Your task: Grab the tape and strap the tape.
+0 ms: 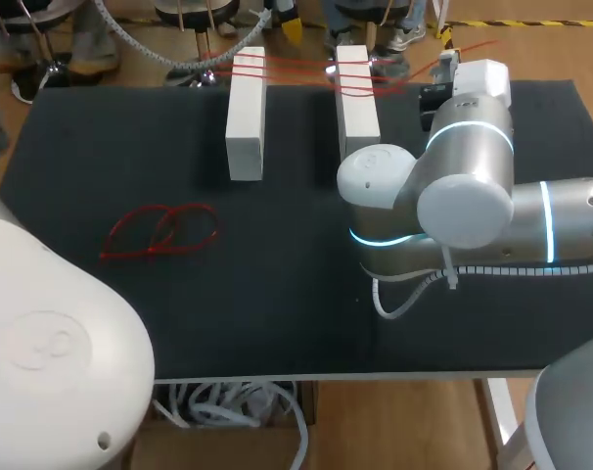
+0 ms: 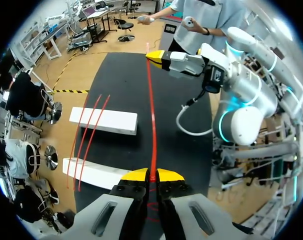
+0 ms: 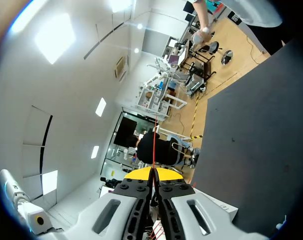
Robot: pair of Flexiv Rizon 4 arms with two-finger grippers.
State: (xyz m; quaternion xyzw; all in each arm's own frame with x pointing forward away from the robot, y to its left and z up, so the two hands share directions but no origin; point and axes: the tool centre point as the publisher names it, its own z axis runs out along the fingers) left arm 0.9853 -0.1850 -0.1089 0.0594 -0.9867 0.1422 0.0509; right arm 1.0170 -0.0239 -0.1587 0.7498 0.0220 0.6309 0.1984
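Both left gripper [image 2: 151, 176] and right gripper [image 3: 154, 174] pinch one thin red tape [image 2: 152, 125]; white rectangular blocks [image 1: 246, 113] sit upper centre.

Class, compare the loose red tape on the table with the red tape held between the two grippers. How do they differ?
The loose tape lies in slack loops on the table; the held tape runs in one shallow, sagging curve. No gripper touches the loose tape; the left gripper and right gripper each pinch the held tape. Both are thin and red.
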